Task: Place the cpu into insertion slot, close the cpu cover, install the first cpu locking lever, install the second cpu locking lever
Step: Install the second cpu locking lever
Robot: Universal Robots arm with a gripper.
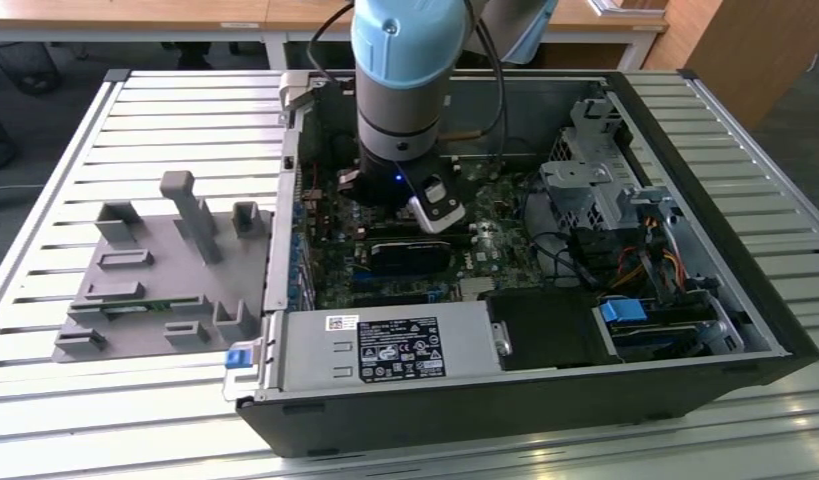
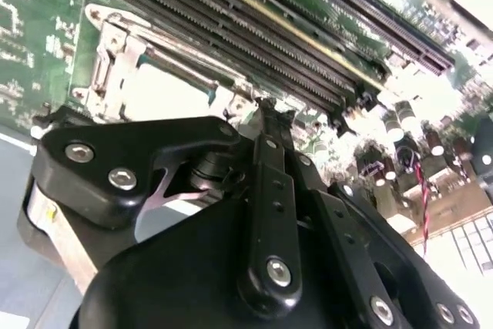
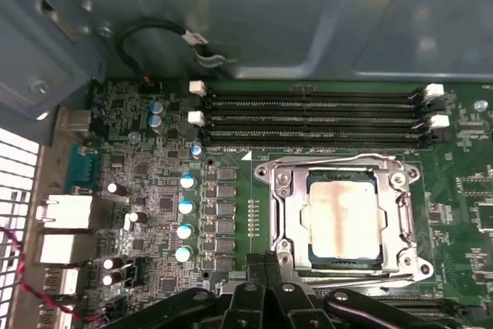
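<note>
**CPU is seated, cover is down, claw parked right at the socket edge**

So here's where things stand. The open PC case (image 1: 516, 300) lies on its side on the slatted worktop (image 1: 142, 400), and the arm (image 1: 402, 90) reaches straight down into it over the motherboard (image 1: 382, 270). In the exterior view there's a grey plastic fixture (image 1: 156, 280) sitting on the slats at about 9 o'clock from the case, well apart from the arm.

The first wrist view gives the good look. The cpu (image 3: 343, 217) sits flat in the insertion slot (image 3: 308, 256), silvery top up with a brownish smear across it. The cpu cover (image 3: 285, 206) lies down flat around it, with the chip showing through the square middle opening. The long black memory slots (image 3: 308, 117) run along at 12 o'clock from the socket, and a column of little blue-topped capacitors (image 3: 186, 217) stands at 9 o'clock from it.

The claw (image 3: 266, 267) hangs just beside the socket's 6 o'clock edge in that view, fingers pressed together with nothing between them. In the second wrist view the closed fingertips (image 2: 266, 117) come right up against the socket frame (image 2: 115, 59); I can't tell if they're actually touching the metal or just above it. Can't make out how the locking levers sit either.
</note>
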